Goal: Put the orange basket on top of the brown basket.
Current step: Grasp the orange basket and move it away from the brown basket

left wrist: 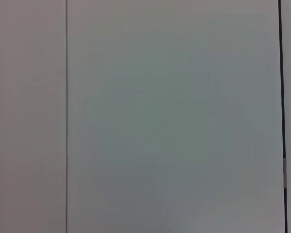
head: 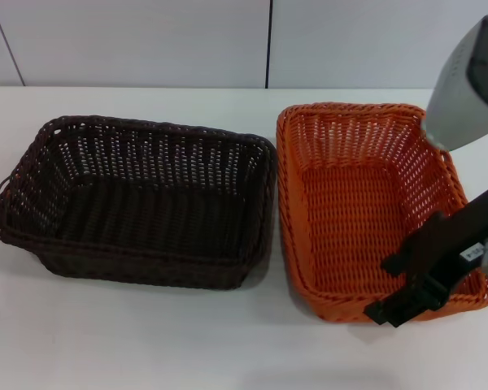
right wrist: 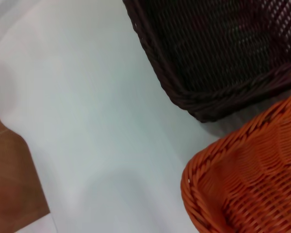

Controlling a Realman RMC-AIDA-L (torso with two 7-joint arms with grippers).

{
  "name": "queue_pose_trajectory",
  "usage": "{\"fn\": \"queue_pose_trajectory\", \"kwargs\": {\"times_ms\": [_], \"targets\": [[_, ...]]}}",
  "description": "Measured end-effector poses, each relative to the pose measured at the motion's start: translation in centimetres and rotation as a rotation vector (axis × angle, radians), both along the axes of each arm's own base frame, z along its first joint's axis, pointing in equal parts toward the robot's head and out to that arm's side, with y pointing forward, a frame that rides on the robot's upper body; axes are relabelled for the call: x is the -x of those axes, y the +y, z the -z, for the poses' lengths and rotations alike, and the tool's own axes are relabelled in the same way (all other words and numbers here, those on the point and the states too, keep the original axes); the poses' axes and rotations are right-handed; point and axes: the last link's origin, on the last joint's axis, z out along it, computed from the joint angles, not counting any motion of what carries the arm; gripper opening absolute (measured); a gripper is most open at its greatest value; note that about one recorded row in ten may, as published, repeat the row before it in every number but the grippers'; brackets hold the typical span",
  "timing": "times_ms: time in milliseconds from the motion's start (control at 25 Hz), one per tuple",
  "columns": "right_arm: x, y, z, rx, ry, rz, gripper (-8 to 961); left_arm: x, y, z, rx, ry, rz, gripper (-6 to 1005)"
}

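Observation:
The orange basket (head: pixel 350 195) stands on the white table at the right, right beside the dark brown basket (head: pixel 138 203) at the left. Both are upright and empty. My right gripper (head: pixel 382 288) is over the orange basket's front right rim. Its black fingers are spread, one above the basket's inside and one at the front rim, and they hold nothing. The right wrist view shows a corner of the orange basket (right wrist: pixel 247 194) and a corner of the brown basket (right wrist: pixel 218 58) close together. My left gripper is out of view.
The white table (head: pixel 146 341) runs in front of and behind the baskets. A pale panelled wall (head: pixel 146 41) stands behind it. The right wrist view shows the table's edge and brown floor (right wrist: pixel 9 179) beyond it. The left wrist view shows only wall panels (left wrist: pixel 174 116).

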Motion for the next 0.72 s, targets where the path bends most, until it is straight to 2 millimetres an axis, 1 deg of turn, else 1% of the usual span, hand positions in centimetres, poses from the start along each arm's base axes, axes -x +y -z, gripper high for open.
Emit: {"fn": "queue_pose_trajectory", "kwargs": {"times_ms": [240, 400, 560, 720], "targets": [[-0.3, 0.8, 1.6, 0.030, -0.041, 0.009, 535, 0.0, 0.0, 0.0, -0.002, -0.003, 0.001, 770], [-0.7, 1.4, 3.2, 0.055, -0.081, 0.017, 532, 0.2, -0.2, 0.0, -0.001, -0.008, -0.001, 770], [-1.1, 1.7, 3.7, 0.046, -0.096, 0.020, 529, 0.3, -0.1, -0.1, -0.002, -0.006, -0.005, 770], [-1.9, 2.1, 4.2, 0.023, -0.149, 0.022, 527, 0.3, 0.0, -0.2, -0.004, -0.003, -0.004, 770]]}}
